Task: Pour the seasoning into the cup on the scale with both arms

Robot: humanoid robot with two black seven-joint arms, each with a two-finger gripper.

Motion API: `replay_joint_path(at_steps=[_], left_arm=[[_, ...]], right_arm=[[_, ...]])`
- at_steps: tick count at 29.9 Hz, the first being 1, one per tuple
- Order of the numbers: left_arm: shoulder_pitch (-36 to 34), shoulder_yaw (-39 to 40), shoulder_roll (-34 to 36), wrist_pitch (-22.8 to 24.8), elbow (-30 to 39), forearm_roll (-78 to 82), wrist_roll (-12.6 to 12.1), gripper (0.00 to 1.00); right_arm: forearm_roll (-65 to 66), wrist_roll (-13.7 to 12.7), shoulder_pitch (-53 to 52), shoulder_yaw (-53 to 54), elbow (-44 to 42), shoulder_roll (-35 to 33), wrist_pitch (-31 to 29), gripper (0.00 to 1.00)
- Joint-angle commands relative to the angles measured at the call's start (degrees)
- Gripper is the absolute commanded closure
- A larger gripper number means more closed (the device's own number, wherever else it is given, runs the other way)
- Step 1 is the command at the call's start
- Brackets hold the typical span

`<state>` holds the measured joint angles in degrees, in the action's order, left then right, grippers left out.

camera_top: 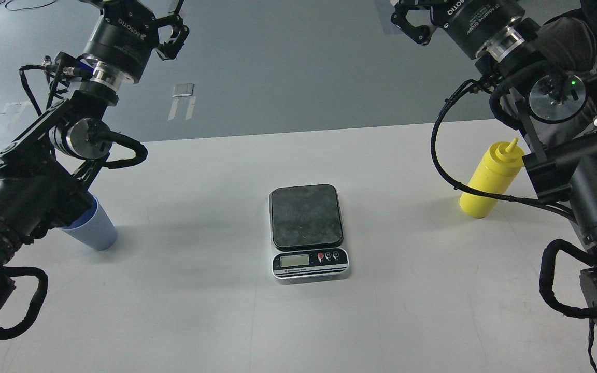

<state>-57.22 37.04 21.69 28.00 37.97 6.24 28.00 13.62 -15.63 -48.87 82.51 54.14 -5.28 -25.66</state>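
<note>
The scale [306, 215] sits at the table's middle with its black platform bare and its display facing me. The light blue cup [94, 228] stands upright at the left, partly hidden behind my left arm. The yellow seasoning bottle [490, 181] stands upright at the right, with a cable of my right arm crossing in front of it. My left gripper [148, 10] is raised high at the top left, open and empty, far above the cup. My right gripper [423, 8] is raised at the top right, open and empty, well above the bottle. Both are partly cut off by the top edge.
The white table [215, 311] ends at its far edge, with grey floor beyond. A person in dark clothes [568, 36] stands behind my right arm at the top right. Tape marks [182, 98] lie on the floor.
</note>
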Motion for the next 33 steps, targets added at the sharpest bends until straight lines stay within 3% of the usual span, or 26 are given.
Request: replay_joint_path(at_steps=[1, 33], left_arm=[[0.0, 0.1, 0.0, 0.0, 0.0, 0.0, 0.0, 0.02], [-0.1, 0.1, 0.0, 0.0, 0.1, 0.0, 0.0, 0.02]], right_arm=[[0.0, 0.0, 0.0, -0.1, 0.0, 0.0, 0.0, 0.00], [0.1, -0.1, 0.4, -0.2, 0.1, -0.1, 0.0, 0.00]])
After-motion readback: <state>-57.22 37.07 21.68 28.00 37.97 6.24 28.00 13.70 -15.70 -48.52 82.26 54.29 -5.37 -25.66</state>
